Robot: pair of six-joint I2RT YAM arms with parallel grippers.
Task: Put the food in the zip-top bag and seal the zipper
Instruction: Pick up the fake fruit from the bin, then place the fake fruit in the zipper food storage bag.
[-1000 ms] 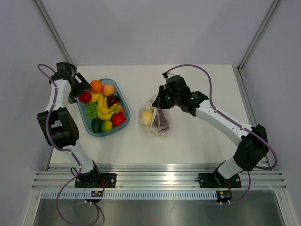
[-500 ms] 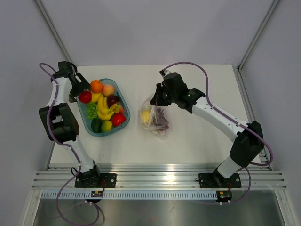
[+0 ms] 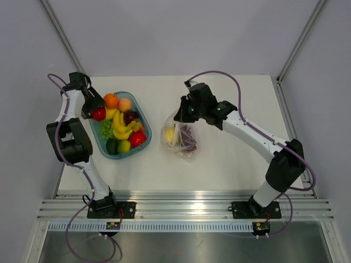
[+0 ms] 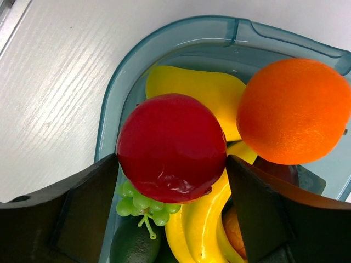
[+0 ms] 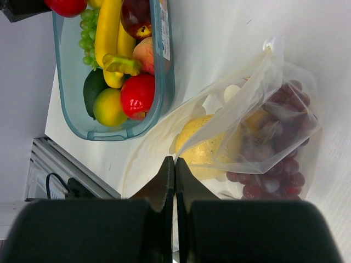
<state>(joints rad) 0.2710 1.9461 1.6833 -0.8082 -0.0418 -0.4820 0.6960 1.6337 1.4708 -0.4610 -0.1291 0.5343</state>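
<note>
My left gripper (image 3: 96, 111) is at the far-left corner of the translucent blue-green bowl (image 3: 147, 121), its fingers pressed on both sides of a red fruit (image 4: 171, 147). An orange (image 4: 295, 109), bananas (image 4: 219, 219), green grapes (image 4: 137, 201) and other food lie round it. The clear zip-top bag (image 3: 181, 138) lies right of the bowl, with a yellow fruit (image 5: 204, 147) and purple grapes (image 5: 277, 164) inside. My right gripper (image 3: 180, 115) is shut on the bag's mouth edge (image 5: 181, 149) and holds it raised. The zipper strip is too faint to make out.
The bowl's rim (image 5: 164, 66) is close to the left of the bag. The table's left edge (image 4: 22, 33) runs just beyond the bowl. A metal rail (image 3: 186, 205) lines the near edge. Grey walls enclose the table.
My right gripper has moved a little left and away with the bag's edge, pulling the mouth up. My left gripper has shifted slightly at the bowl's corner; the red fruit stays between its fingers.
</note>
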